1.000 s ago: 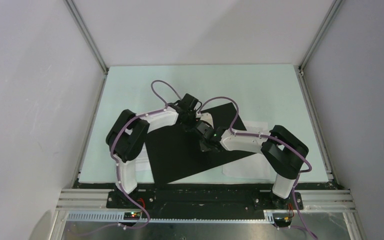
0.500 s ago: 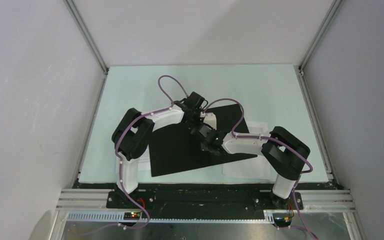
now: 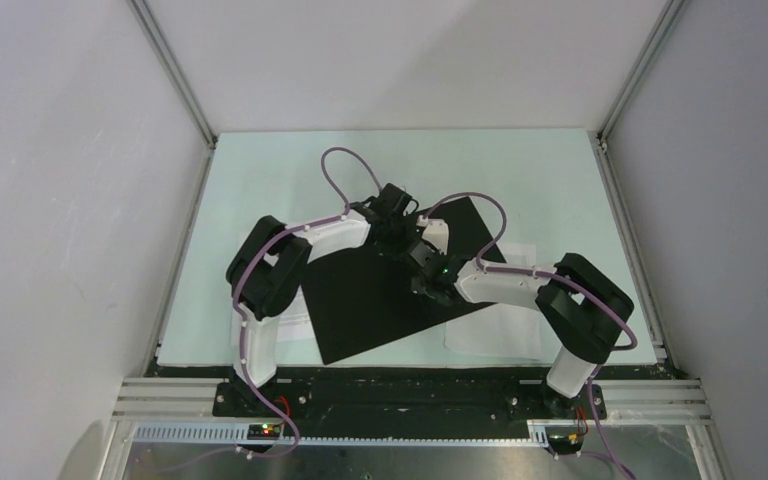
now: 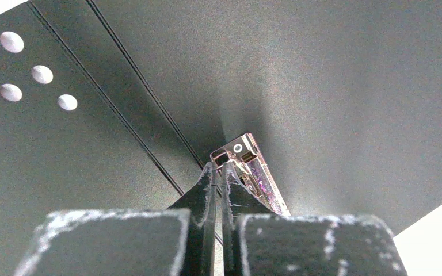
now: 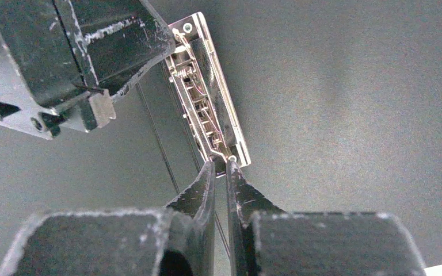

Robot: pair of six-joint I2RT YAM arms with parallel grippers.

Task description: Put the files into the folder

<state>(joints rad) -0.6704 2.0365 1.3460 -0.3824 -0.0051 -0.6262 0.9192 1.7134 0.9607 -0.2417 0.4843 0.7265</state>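
Folder [image 3: 365, 300] open, black side up; left gripper [image 3: 401, 232], right gripper [image 3: 422, 256] together over middle; files [image 3: 495, 335] beneath.

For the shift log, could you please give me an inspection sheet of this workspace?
Surface: pale green table, flat.
Job's things: folder lies open, black inside up, with a metal clip at its middle; files lie loose at its right, partly beneath it.
Clutter: nothing seen.
Grippers: left gripper and right gripper are both shut, tips at opposite ends of the clip.
Cables: purple cables loop above the arms.
Surroundings: white walls, metal frame posts.
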